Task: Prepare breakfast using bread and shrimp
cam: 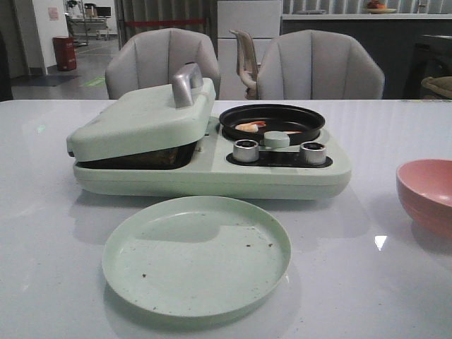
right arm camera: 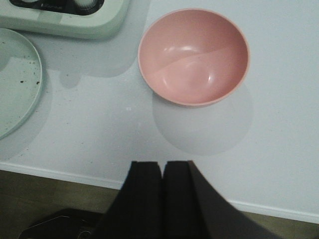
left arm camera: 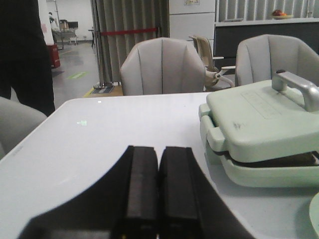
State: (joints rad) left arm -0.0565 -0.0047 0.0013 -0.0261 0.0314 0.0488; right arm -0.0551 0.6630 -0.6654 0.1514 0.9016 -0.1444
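A pale green breakfast maker [cam: 212, 166] stands mid-table. Its sandwich lid [cam: 141, 116] with a metal handle [cam: 185, 85] is down but slightly ajar; the bread is hidden, and only a dark gap shows under the lid. Shrimp [cam: 251, 126] lie in the black round pan [cam: 272, 120] on the maker's right side. The lid also shows in the left wrist view [left arm camera: 259, 119]. My left gripper [left arm camera: 159, 154] is shut and empty, well above the table left of the maker. My right gripper [right arm camera: 163, 167] is shut and empty, above the table's front edge near the pink bowl [right arm camera: 193, 56].
An empty pale green plate [cam: 196, 256] with a few crumbs lies in front of the maker. The pink bowl [cam: 427, 194] is empty at the right edge. Two grey chairs [cam: 162, 63] stand behind the table. Two metal knobs [cam: 246, 150] sit on the maker's front.
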